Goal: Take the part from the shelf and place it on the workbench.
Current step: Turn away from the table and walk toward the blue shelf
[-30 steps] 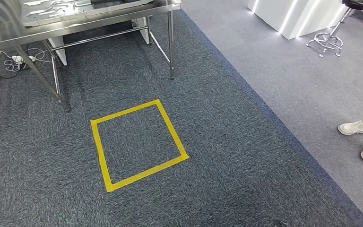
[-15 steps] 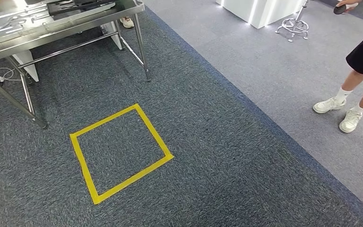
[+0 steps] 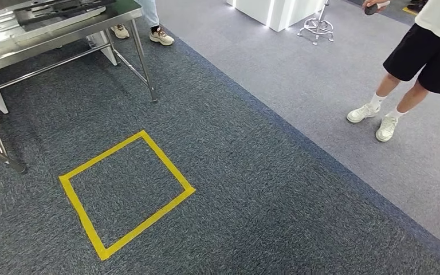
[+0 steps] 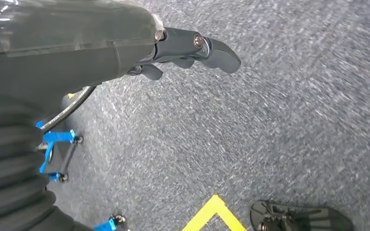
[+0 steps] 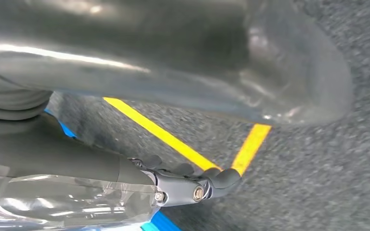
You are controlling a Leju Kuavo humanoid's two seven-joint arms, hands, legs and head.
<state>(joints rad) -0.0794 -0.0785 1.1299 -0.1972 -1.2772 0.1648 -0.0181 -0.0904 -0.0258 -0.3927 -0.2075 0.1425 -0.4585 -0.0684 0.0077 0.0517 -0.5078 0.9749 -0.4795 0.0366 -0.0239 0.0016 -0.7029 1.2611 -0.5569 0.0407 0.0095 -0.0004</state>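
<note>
1. The steel workbench [image 3: 63,35] stands at the far left of the room on thin metal legs, on dark blue-grey carpet [image 3: 252,189]
2. Flat metal pieces [image 3: 57,10] lie on the workbench top; from here I cannot tell whether any of them is the part the job is about
3. A square of yellow tape [image 3: 127,192] is stuck to the carpet in front of the workbench, near its legs but not touching them
4. The left hand [image 4: 192,50] hangs over bare carpet with its thick thumb stretched out and the darker fingers loosely apart beneath it, holding nothing
5. The right hand [image 5: 188,183] hangs low over a corner of the yellow tape; its thumb and fingers are slightly bent, and I cannot tell whether they grip anything
6. A large, glossy grey shape [image 5: 173,62], blurred, lies across the right wrist view close above that hand; I cannot tell what it is or whether it touches the fingers
7. A person in black shorts and white shoes [image 3: 418,63] stands to the right on the lighter grey carpet, well apart from the tape
8. Another person's shoes [image 3: 161,36] show just behind the workbench's far leg
9. A white block with lit edges [image 3: 272,10] and a stool's chrome base [image 3: 316,27] stand at the back
</note>
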